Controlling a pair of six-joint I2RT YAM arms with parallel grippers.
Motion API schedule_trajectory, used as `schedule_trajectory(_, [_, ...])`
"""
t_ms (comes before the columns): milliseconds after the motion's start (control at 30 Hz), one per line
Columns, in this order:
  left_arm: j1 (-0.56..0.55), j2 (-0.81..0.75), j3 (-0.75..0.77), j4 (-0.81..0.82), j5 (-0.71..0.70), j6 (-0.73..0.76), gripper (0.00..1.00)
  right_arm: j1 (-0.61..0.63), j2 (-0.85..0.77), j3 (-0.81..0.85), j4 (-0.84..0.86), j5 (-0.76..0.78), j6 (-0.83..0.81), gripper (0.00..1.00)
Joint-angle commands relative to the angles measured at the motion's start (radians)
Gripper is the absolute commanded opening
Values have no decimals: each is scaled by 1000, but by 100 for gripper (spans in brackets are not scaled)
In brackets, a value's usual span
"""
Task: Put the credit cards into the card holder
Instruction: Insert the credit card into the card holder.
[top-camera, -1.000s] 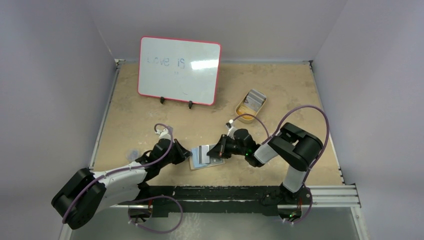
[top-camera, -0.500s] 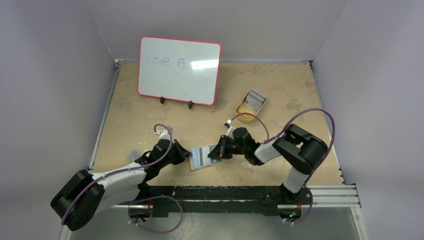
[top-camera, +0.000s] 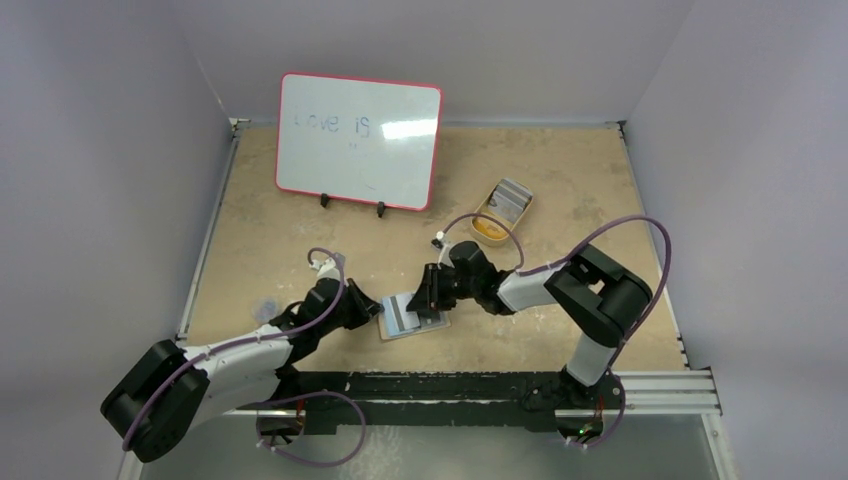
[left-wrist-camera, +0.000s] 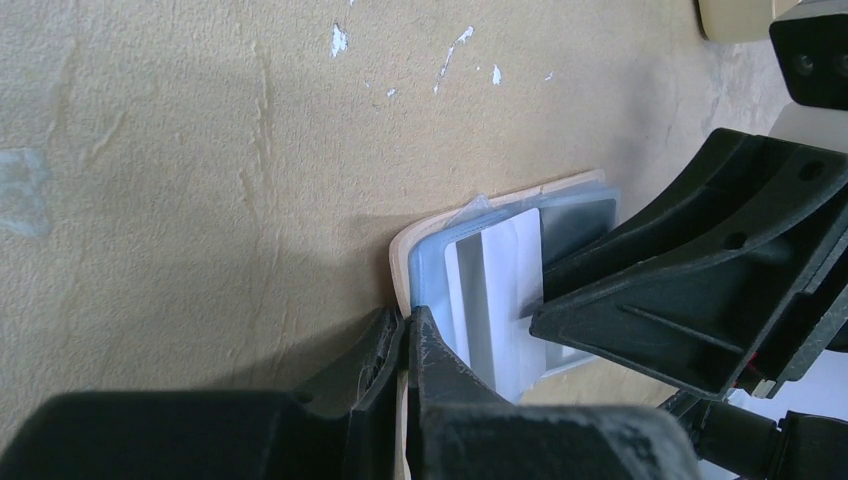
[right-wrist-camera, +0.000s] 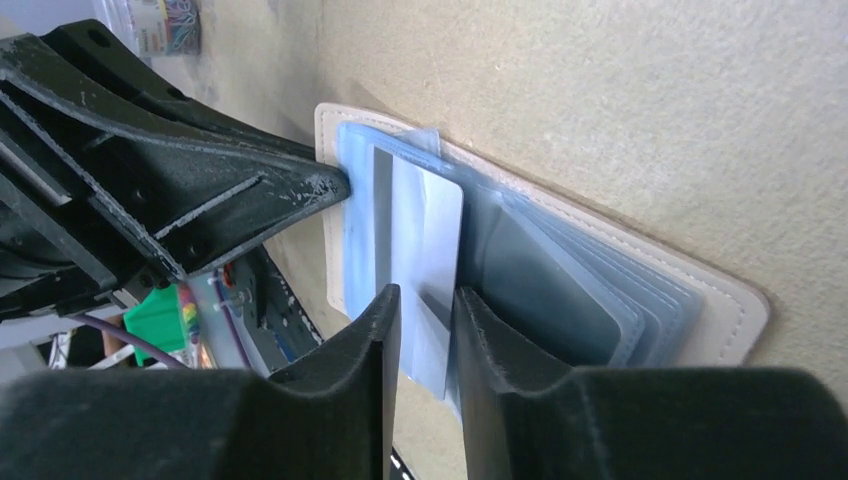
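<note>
Near the front edge of the tan surface (top-camera: 580, 180), boxed by pale lilac walls (top-camera: 110, 150), card holder (top-camera: 397, 322) lies open. Left jaws pinch its left edge. Right jaws stand slightly spread around a card (right-wrist-camera: 425, 250) sitting in a pocket. Whiteboard (top-camera: 358, 140) stands at the back edge. Dish (top-camera: 488, 230) holding cards (top-camera: 512, 197) sits to its right.

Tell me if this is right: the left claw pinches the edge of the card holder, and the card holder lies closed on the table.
Not quite. The left claw pinches the edge of the card holder, but the card holder lies open on the table, not closed; the right wrist view shows it spread flat.
</note>
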Motion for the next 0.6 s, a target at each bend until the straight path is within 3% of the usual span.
schedule_trajectory(0, [-1, -16, 1, 9, -2, 11, 0, 4, -20, 37, -202, 71, -74, 34])
schedule_trajectory(167, [-1, -15, 0, 14, 6, 12, 0, 2, -72, 64, -256, 160, -90, 40])
schedule_trajectory(333, [-1, -6, 3, 23, 14, 17, 0, 17, -26, 78, -210, 147, -60, 42])
schedule_trajectory(567, [-1, -2, 2, 30, 22, 17, 0, 69, -4, 122, -188, 149, -25, 36])
